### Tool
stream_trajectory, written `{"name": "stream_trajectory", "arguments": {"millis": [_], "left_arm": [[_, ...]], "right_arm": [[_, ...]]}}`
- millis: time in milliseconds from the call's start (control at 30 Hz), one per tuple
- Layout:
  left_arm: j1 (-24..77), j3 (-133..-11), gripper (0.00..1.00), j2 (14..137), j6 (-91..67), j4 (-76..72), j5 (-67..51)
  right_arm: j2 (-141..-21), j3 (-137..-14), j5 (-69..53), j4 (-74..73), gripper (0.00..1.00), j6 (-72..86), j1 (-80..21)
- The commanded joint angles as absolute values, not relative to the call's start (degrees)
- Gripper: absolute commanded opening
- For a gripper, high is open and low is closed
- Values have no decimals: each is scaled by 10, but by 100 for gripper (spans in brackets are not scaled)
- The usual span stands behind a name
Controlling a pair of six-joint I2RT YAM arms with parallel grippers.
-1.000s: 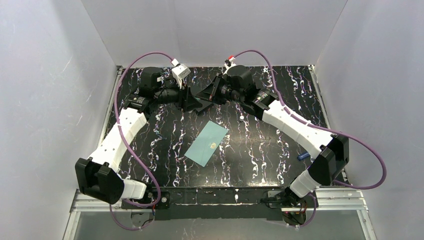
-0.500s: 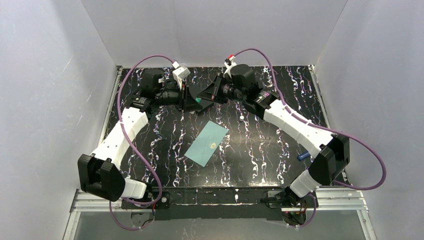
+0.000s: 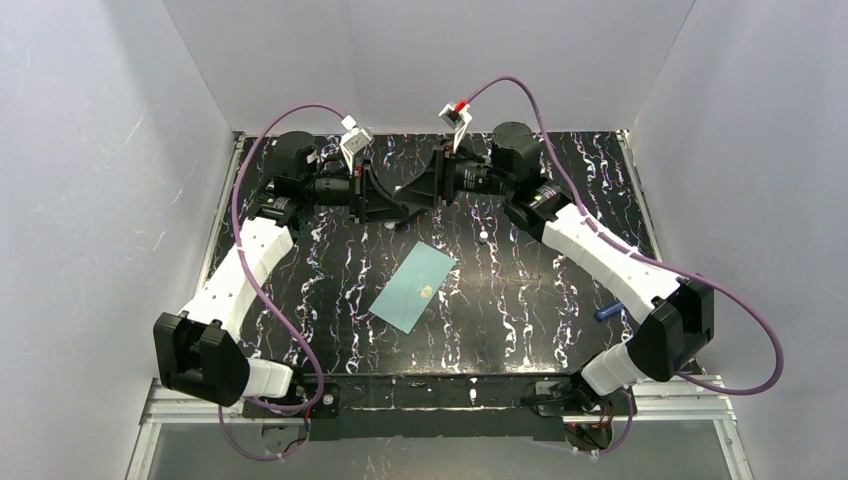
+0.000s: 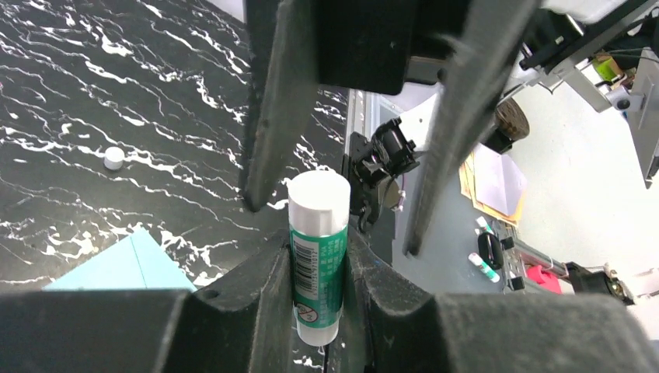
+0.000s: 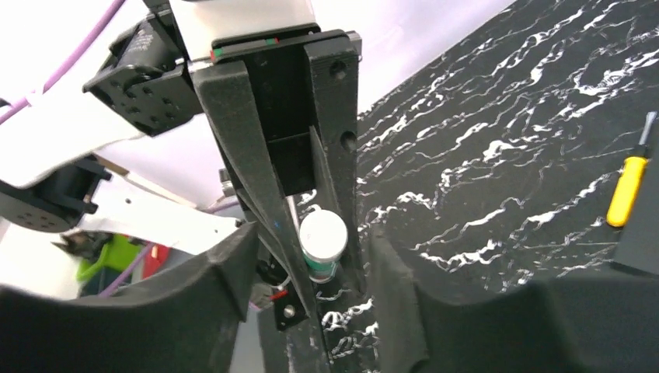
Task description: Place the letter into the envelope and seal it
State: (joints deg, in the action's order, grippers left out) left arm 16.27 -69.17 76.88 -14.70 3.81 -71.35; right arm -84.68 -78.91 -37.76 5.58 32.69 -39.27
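The pale teal envelope [image 3: 413, 288] lies flat at mid-table with its gold seal mark up; one corner [image 4: 124, 268] shows in the left wrist view. The letter shows in no view. Behind the envelope and above the table, my left gripper [image 3: 392, 205] [image 4: 319, 233] is shut on a green-and-white glue stick [image 4: 319, 260] [image 5: 322, 245]. My right gripper [image 3: 418, 192] [image 5: 311, 233] faces it nose to nose. It is open, its fingers [image 4: 276, 109] spread wider than the stick's white end and apart from it.
A small white cap [image 3: 482, 237] [image 4: 114, 158] lies on the black marbled table [image 3: 520, 290], right of the grippers. A small blue item [image 3: 606, 311] lies near the right arm. A yellow-handled screwdriver [image 5: 628, 186] lies beside a black pad's edge [image 5: 641, 241].
My right gripper has opened off the glue stick and risen. The left gripper tightened on the stick and rose slightly. The envelope has not moved.
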Motion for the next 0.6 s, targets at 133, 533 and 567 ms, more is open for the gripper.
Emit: {"name": "stream_trajectory", "arguments": {"millis": [133,533,567], "left_arm": [[162,-682,0,742,-108,-4,-631],[162,-735,0,763,-5,133,-560],[162,-737,0,763,-3,143,-556]], "right_arm": [[-863,-902,-84,-142,85,450,-419],[-914,-959,-4,-179,53,486,-482],[-918,-966,-3,-181,50,479,-487]]}}
